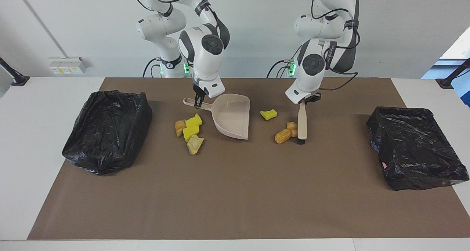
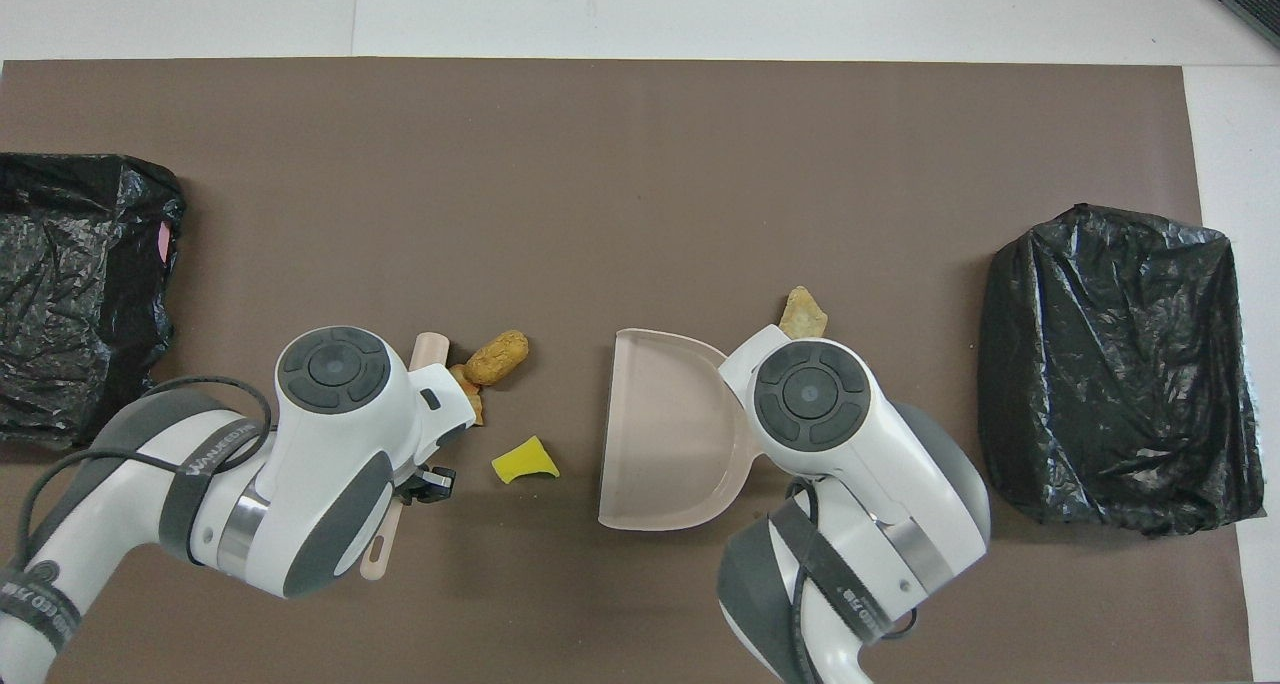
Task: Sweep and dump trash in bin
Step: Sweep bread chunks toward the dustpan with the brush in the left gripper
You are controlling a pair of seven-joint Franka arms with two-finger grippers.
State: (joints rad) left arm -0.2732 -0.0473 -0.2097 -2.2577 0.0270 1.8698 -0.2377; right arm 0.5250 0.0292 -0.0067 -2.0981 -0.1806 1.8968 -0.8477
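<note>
Both pincers are pressed together on tools. Right pincer (image 1: pixel 198 103) pinches the handle of the beige dustpan (image 1: pixel 232 116), whose handle points toward the right arm's end of the desk (image 1: pixel 22 108) while its wide mouth faces the left arm's end; the pan's long axis runs along the desk, tipped slightly so the mouth edge lies lower on the brown mat (image 1: pixel 235 192). Left pincer (image 1: pixel 303 101) grips the top of the brush (image 1: pixel 301 123), whose long axis runs away from the robots, bristle end down on the mat.

The trash lies in two groups. Four chunks (image 1: pixel 189 129), two yellow and two tan, sit clustered near the pan's rounded back, on the side toward the right arm's end. One yellow piece (image 1: pixel 268 114) lies between the pan's mouth and the brush. Two orange-brown lumps (image 1: pixel 286 133) sit just beside the brush head, the nearer one touching it.

One black-bagged bin (image 1: pixel 106 130) stands at the right arm's end, another black-bagged bin (image 1: pixel 415 148) at the left arm's end.
</note>
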